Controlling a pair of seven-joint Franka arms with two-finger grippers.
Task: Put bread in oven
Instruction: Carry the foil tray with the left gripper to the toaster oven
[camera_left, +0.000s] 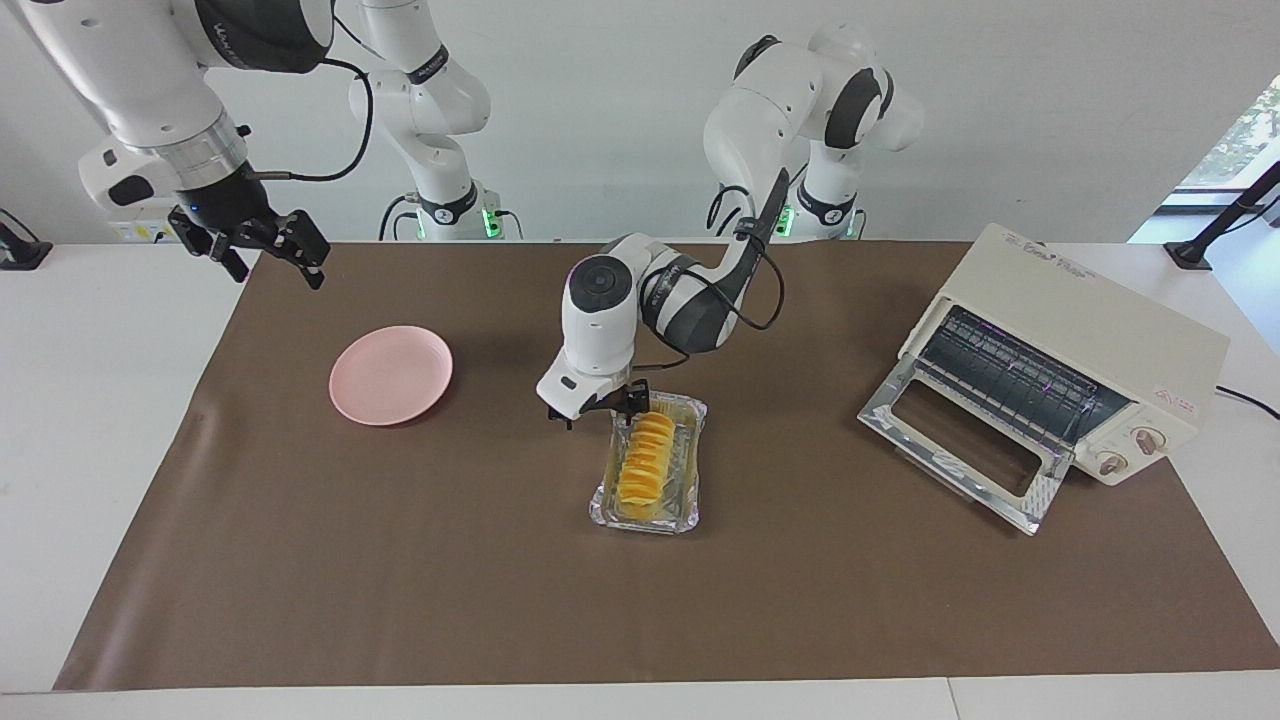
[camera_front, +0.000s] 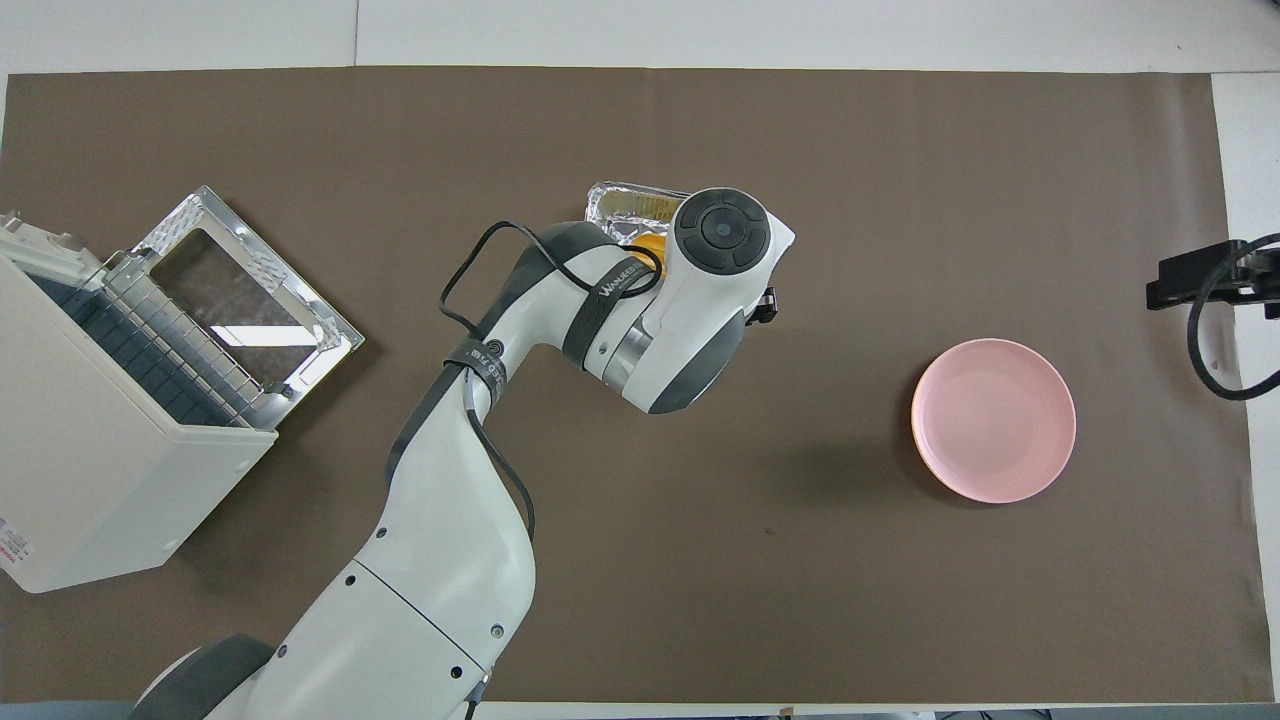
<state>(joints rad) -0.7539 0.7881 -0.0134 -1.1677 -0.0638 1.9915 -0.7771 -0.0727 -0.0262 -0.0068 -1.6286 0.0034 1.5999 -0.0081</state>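
The bread (camera_left: 645, 460), a golden-yellow ridged loaf, lies in a silver foil tray (camera_left: 690, 510) in the middle of the brown mat. My left gripper (camera_left: 600, 410) is low at the end of the tray nearest the robots. It is open, with one fingertip (camera_left: 635, 403) at the bread's end. In the overhead view the left arm's wrist covers most of the bread (camera_front: 650, 243) and tray (camera_front: 610, 200). The cream-white oven (camera_left: 1090, 310) stands at the left arm's end of the table, its glass door (camera_left: 960, 450) folded down open. My right gripper (camera_left: 280, 262) waits open, raised over the mat's edge.
A round pink plate (camera_left: 390, 373) lies on the mat toward the right arm's end, also seen in the overhead view (camera_front: 993, 420). The oven (camera_front: 100, 470) shows its wire rack (camera_left: 1010, 375) inside. A black cable loops off the left arm's wrist.
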